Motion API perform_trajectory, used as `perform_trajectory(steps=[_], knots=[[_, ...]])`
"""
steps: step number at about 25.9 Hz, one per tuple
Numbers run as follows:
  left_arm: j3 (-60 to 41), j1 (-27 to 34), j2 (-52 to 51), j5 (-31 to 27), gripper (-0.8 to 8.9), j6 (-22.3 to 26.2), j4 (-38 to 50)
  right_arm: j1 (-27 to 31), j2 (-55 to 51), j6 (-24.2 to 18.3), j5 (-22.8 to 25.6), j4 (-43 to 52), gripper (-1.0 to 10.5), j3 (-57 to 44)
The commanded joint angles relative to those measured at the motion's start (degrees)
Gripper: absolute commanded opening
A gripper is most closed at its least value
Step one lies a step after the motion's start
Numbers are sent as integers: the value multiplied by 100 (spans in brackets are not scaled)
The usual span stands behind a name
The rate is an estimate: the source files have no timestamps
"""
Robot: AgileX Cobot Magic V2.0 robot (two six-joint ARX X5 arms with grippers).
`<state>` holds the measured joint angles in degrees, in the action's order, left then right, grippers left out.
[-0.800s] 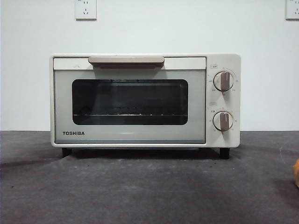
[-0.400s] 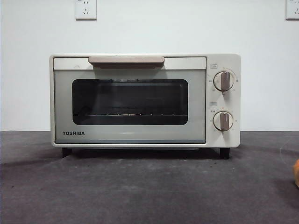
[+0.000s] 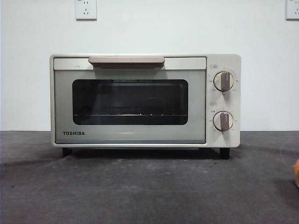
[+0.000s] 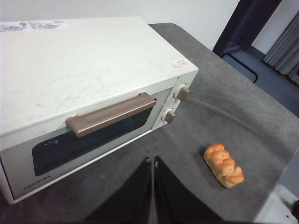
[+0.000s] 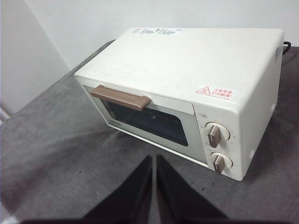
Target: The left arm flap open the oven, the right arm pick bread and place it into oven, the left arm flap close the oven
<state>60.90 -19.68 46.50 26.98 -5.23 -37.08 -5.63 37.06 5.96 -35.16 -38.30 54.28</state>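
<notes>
The oven point(image 3: 145, 100) sits square on the dark grey felt-like table point(image 3: 140, 191), a cream boxy shell with a smooth dark glass window, door shut, its beige bar handle point(image 3: 126, 60) running level along the top edge. Inside, a thin wire rack point(image 3: 126, 114) shows through the glass. Two round knobs point(image 3: 224, 80) stack on the oven's right panel. The left gripper point(image 4: 153, 161) hangs above the table in front of the oven, black tapered jaws pressed together, holding nothing. The right gripper point(image 5: 154, 158) hovers likewise before the oven, jaws nearly touching, empty. The bread point(image 4: 223, 164), a ridged golden braided loaf, lies flat on the table off the oven's knob side, its long axis angled away from the oven's front.
</notes>
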Motion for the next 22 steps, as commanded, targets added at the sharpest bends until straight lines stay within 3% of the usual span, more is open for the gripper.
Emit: perform_trajectory(steps=[1,6,9,10,13,16,22], knots=[[131,-22,35,-28,32,162,109,-24,26,-85,-24,48,12,120],[131,-22,35,-39,67,157,105,-24,26,-52,-22,46,14,120],[131,-22,35,-39,235,155,101,-24,26,17,-22,46,113,120],[131,-22,35,-39,321,153,98,-24,28,55,-22,46,185,120],[131,-22,37,-39,457,153,79,-24,28,177,-22,37,385,120],[131,-22,55,-37,492,129,44,-24,28,326,-22,33,519,120],[131,-46,81,-35,509,114,-70,-24,33,640,-26,-37,538,120]])
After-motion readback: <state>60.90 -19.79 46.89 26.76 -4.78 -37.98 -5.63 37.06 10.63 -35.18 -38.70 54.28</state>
